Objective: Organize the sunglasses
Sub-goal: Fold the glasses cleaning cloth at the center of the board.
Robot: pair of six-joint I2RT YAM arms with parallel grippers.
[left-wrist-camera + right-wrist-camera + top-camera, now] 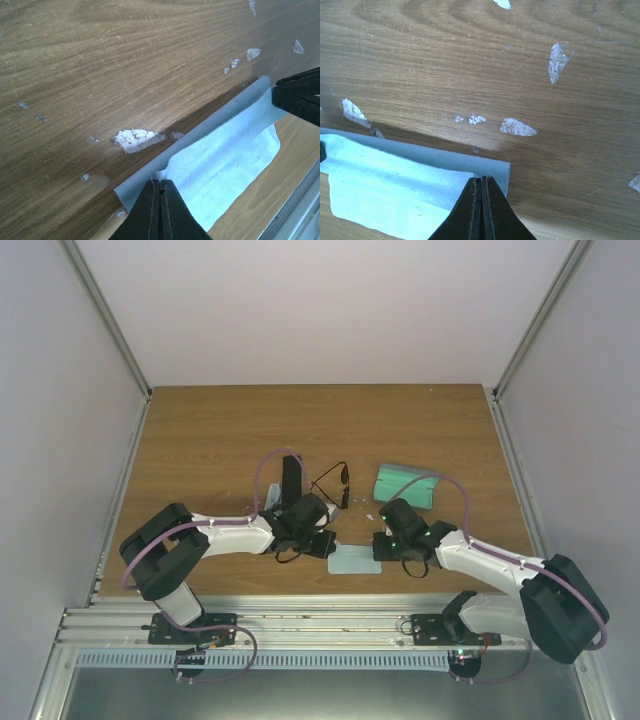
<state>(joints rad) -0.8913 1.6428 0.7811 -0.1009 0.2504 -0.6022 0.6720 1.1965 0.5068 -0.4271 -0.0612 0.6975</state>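
Note:
The sunglasses [336, 483], thin black wire frame with dark lenses, lie on the wooden table just beyond both grippers, touched by neither. A light blue cloth [355, 560] lies near the table's front edge, its upper layer folded over the lower. My left gripper [159, 182] is shut on the left corner of that upper layer [225, 160]. At the opposite corner my right gripper [481, 179] pinches the cloth [380, 185], jaws shut. In the top view the left gripper [327, 545] and right gripper [380, 545] face each other across the cloth.
A black oblong case [291, 478] sits left of the sunglasses, behind my left wrist. A teal folded cloth or pouch [403, 485] lies to their right. The wooden table [200, 440] has chipped white patches. A metal rail [300, 625] runs along the front edge.

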